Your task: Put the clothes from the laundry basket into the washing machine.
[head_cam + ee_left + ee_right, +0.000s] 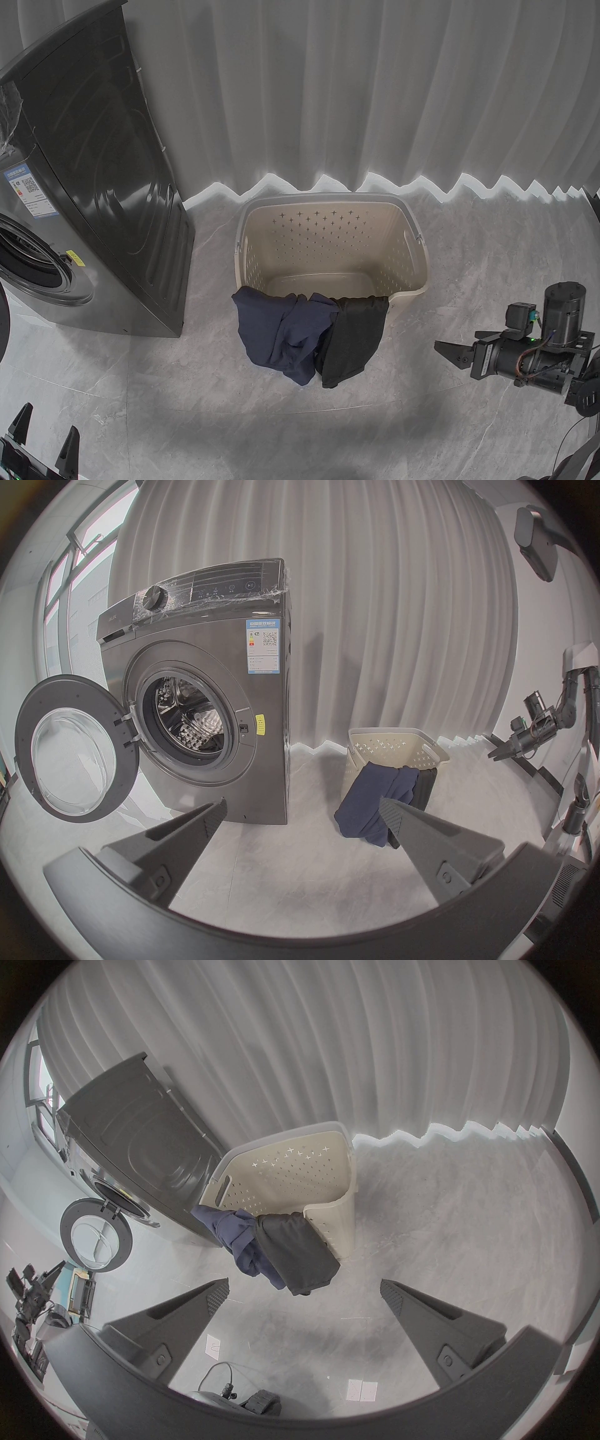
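In the head view, a tan laundry basket with little star holes stands on the grey floor. Two clothes hang over its near edge and reach down to the floor: a blue cloth and, touching it, a black cloth. The dark washing machine stands near the basket, on its left. The left pincer is low and well apart from the clothes. Its two fingers are spread and hold nothing. The right pincer hangs over the floor to the right of the basket and touches nothing.

In the left wrist view, the round door of the washing machine is swung wide open, and the shiny drum shows inside. The left pincer is spread wide with nothing between its fingers.

In the right wrist view, the blue cloth and black cloth droop over the edge of the basket. The right pincer is spread wide and holds nothing.
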`<state>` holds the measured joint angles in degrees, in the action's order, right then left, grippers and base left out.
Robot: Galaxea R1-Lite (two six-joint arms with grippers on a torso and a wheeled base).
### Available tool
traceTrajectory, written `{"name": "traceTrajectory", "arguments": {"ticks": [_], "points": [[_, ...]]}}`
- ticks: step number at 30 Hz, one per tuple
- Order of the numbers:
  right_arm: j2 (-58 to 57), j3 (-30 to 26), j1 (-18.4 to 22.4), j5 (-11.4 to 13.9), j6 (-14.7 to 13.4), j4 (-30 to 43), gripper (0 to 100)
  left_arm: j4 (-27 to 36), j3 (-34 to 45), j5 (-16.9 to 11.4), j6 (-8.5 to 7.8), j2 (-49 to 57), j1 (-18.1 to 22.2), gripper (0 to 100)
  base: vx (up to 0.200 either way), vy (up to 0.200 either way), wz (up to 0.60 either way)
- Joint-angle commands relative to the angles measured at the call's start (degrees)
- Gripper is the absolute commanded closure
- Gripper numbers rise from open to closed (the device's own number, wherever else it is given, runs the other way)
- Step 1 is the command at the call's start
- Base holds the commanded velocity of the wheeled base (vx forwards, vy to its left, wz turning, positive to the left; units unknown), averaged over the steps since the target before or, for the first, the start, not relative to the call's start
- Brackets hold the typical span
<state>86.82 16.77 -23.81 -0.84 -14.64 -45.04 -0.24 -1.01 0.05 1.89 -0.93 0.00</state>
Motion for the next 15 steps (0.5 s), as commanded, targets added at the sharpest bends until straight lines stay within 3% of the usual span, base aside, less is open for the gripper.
{"name": "traceTrajectory", "arguments": {"ticks": [1,8,15], "points": [[8.5,2.3,-2.6,-1.8,-0.3,-2.7,0,0.0,1.0,0.0,0.04,0.6,0.0,0,0.0,0.0,0.0],[11.2,2.6,-4.7,-3.1,-0.5,-4.0,0,0.0,0.9,0.0,-0.04,0.6,0.0,0,0.171,0.0,0.0],[15.0,4.1,-6.1,-4.0,-0.6,-4.4,0,0.0,1.0,0.0,0.04,0.6,0.0,0,0.0,0.0,0.0]]}}
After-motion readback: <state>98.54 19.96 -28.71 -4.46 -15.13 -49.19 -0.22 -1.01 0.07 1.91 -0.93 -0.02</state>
